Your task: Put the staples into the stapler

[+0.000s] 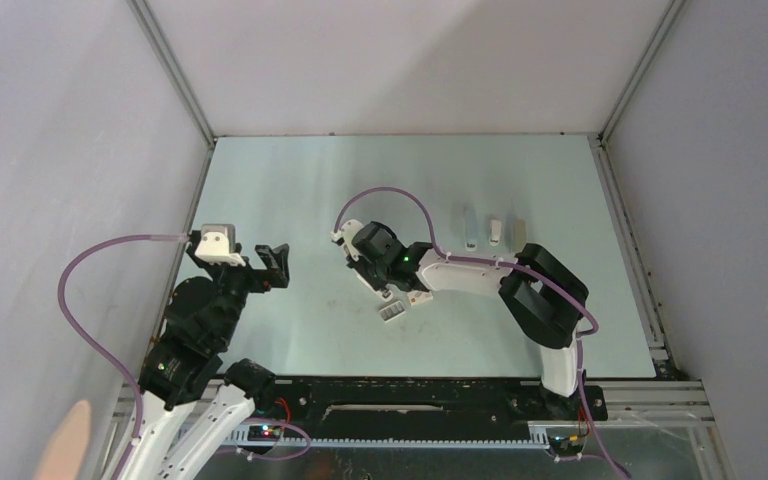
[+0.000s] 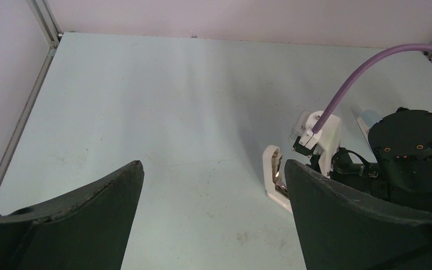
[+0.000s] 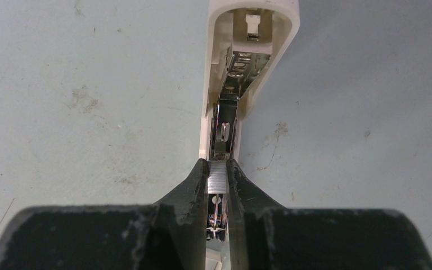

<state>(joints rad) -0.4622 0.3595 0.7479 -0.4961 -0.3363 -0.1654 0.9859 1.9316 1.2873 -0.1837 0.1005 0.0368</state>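
The stapler (image 3: 251,42) lies open on the pale table, its white lid swung back and its metal channel (image 3: 225,121) bared; it also shows as a white shape (image 2: 271,171) and under the right arm (image 1: 363,278). My right gripper (image 3: 217,169) is shut on a silvery strip of staples (image 3: 217,179), directly over the near end of the channel. A small white tray with more staples (image 1: 392,312) lies just in front of it. At the left, away from the stapler, my left gripper (image 2: 214,164) (image 1: 270,262) stands wide open and holds nothing.
Three small items lie in a row at the back right: a pale blue-white piece (image 1: 470,228), a small white piece (image 1: 496,231) and a grey-beige box (image 1: 518,232). Metal frame rails (image 1: 625,230) edge the table, and white walls stand round it.
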